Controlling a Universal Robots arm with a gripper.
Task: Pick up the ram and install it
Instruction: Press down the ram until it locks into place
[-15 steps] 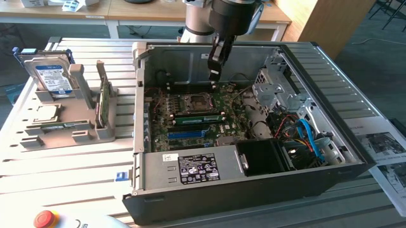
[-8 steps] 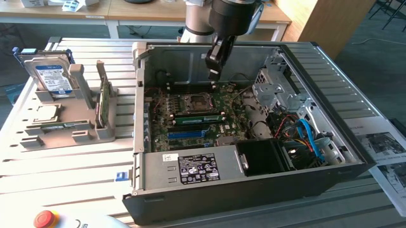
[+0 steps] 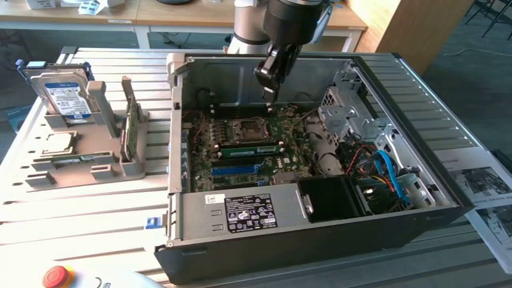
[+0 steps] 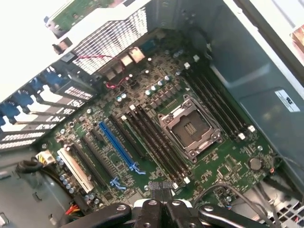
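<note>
The ram [image 3: 252, 149], a long narrow green stick, sits on edge in a slot just in front of the CPU socket [image 3: 244, 128] on the green motherboard [image 3: 276, 162] inside the open PC case. My gripper [image 3: 270, 96] hangs well above the board near the case's back wall, apart from the ram. In the wrist view the gripper [image 4: 161, 188] is shut with nothing between its fingertips, above the near end of the dark memory slots [image 4: 154, 142] beside the socket [image 4: 190, 128]. I cannot pick the ram out among those slots there.
A grey holder [image 3: 80, 171] on the exterior view's left carries a matching green stick [image 3: 126, 135] standing on edge, a hard drive [image 3: 68, 96] and a CPU [image 3: 52, 143]. Case walls, a drive cage [image 3: 348, 114], cables [image 3: 392, 174] and the power supply [image 3: 240, 213] surround the board.
</note>
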